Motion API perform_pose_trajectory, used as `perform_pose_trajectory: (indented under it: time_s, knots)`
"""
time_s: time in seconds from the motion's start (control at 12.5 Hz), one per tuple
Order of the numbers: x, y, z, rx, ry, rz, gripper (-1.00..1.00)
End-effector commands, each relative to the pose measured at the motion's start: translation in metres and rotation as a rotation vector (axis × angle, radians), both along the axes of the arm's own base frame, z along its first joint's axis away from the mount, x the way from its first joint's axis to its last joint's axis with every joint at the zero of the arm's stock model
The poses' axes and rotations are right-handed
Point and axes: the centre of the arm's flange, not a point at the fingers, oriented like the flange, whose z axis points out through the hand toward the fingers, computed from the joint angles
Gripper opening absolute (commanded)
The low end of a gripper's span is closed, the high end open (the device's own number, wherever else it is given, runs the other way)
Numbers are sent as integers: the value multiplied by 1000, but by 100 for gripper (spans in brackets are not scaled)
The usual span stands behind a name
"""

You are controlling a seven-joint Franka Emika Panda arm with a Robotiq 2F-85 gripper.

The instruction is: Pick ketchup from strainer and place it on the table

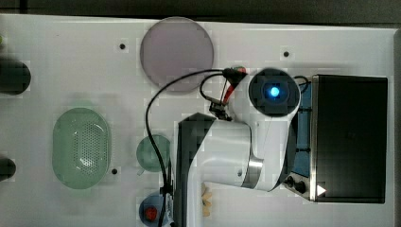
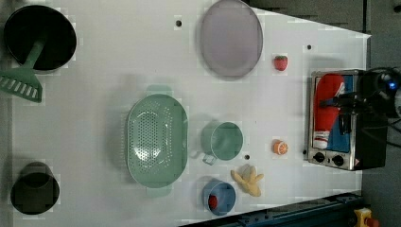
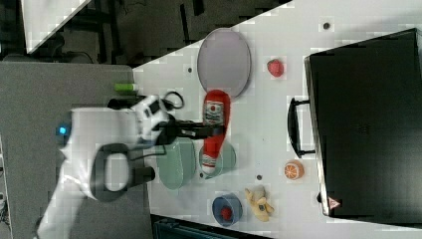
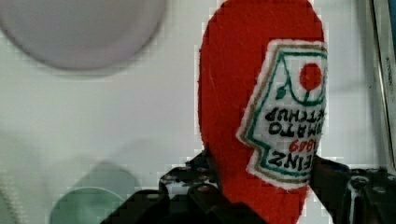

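The gripper (image 3: 211,130) has its jaws about half-open and clamped across the middle of the 1 ketchup (image 3: 215,130), which hangs in the air clear of the empty strainer (image 2: 157,137); in the right view it sits at 6 o'clock from the grey plate (image 3: 223,62), above the table (image 3: 263,119). It looks like a soft, stitched fabric bottle, probably light and squashy rather than slippery or fragile, so a hold at mid-body beside the label seems best. I count 1 strainer, 1 plate, 1 green cup (image 2: 226,140) and 1 strawberry (image 2: 281,63).
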Motion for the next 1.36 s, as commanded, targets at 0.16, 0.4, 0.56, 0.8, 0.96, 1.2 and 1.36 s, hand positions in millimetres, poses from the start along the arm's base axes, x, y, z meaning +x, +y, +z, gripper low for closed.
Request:
perform_pose_trajectory:
  time_s: [0.16,0.4,0.56,0.8,0.96,1.2,1.36]
  knots:
    - [-14,34,-58,20,4,123,13]
    - [-18,35,-110,49,48,121,13]
    - [-13,34,-139,63,35,117,39]
    - [-10,40,-155,73,23,125,100]
    - [-7,39,-135,61,8,105,100]
    - [5,36,-63,20,-46,-26,100]
    - [8,34,-6,-5,-52,-186,100]
